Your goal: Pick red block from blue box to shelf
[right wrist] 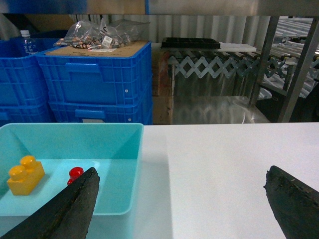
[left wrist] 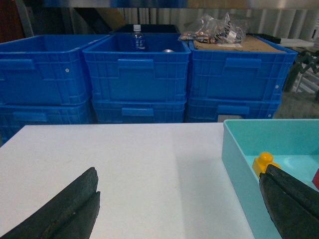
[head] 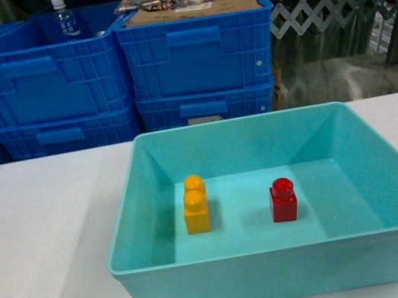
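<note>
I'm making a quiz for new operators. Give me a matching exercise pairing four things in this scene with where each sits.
Things:
1. red block
2. yellow brick
3. water bottle
4. blue box

Places:
A. inside a dark blue crate at the back
B. on the white table
C. right part of the box floor in the head view
D. left part of the box floor in the head view

Pairs: 1-C, 2-D, 3-A, 4-B
</note>
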### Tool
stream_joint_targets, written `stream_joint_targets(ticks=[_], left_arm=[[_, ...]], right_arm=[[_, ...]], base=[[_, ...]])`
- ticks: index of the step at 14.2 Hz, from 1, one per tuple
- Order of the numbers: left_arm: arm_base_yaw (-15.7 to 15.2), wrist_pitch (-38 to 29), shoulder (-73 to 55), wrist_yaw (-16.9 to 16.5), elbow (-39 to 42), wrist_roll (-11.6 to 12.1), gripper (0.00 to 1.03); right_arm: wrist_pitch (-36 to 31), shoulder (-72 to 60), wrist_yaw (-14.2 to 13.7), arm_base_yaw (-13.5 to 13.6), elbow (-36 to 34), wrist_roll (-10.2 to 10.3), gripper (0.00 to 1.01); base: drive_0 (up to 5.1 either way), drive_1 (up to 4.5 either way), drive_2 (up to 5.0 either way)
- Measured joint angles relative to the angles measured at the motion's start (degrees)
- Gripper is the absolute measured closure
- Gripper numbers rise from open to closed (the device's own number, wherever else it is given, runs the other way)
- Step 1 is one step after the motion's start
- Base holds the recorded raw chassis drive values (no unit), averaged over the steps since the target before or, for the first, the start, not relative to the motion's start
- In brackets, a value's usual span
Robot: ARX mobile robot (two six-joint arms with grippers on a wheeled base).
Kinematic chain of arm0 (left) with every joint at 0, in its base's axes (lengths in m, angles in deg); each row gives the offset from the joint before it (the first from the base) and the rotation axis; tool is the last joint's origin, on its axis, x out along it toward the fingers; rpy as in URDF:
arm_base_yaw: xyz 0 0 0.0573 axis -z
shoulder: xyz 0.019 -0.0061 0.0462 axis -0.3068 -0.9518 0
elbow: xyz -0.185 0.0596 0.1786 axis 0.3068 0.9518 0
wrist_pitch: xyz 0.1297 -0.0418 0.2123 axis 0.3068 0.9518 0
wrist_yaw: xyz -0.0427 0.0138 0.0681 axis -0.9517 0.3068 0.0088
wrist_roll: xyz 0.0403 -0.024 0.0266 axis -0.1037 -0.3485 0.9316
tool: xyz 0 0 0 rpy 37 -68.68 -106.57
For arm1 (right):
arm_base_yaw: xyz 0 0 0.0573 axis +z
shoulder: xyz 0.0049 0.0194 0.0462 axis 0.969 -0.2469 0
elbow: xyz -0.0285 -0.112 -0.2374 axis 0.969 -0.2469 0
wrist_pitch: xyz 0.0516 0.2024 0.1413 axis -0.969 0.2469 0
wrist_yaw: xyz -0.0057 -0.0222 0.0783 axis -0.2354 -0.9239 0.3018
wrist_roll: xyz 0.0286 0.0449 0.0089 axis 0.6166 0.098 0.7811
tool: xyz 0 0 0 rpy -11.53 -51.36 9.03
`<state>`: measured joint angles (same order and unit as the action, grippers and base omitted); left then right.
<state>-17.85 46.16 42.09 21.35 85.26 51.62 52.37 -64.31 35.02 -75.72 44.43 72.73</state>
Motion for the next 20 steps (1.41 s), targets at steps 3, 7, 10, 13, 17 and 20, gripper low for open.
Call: stream_joint_targets(ticks=[3, 7, 10, 13, 17, 20], left_arm=[[0.0, 0.0, 0.0, 0.0, 0.0, 0.0, 0.05], [0.0, 0.0, 0.0, 0.0, 0.0, 0.0, 0.05], [0.0, 0.0, 0.0, 0.0, 0.0, 0.0, 0.05], [0.0, 0.0, 0.0, 0.0, 0.0, 0.0, 0.05], [0.0, 0.1, 0.0, 0.0, 0.0, 0.0, 0.05], [0.0, 0.0, 0.0, 0.0, 0.0, 0.0, 0.05]], right_arm=[[0.0, 0.0, 0.0, 0.0, 0.0, 0.0, 0.03], [0.0, 0.0, 0.0, 0.0, 0.0, 0.0, 0.03], [0.0, 0.0, 0.0, 0.0, 0.0, 0.0, 0.03], [0.0, 0.0, 0.0, 0.0, 0.0, 0.0, 0.03], [-0.4, -14.1, 7.6, 2.0, 3.4, -0.2, 0.03], [-10.9, -38.3, 1.9, 9.2, 13.4, -1.9, 0.03]], base=[[0.0, 0.0, 0.0], [0.0, 0.0, 0.0], [0.0, 0.0, 0.0], [0.0, 0.0, 0.0], [0.0, 0.0, 0.0], [0.0, 0.0, 0.0]])
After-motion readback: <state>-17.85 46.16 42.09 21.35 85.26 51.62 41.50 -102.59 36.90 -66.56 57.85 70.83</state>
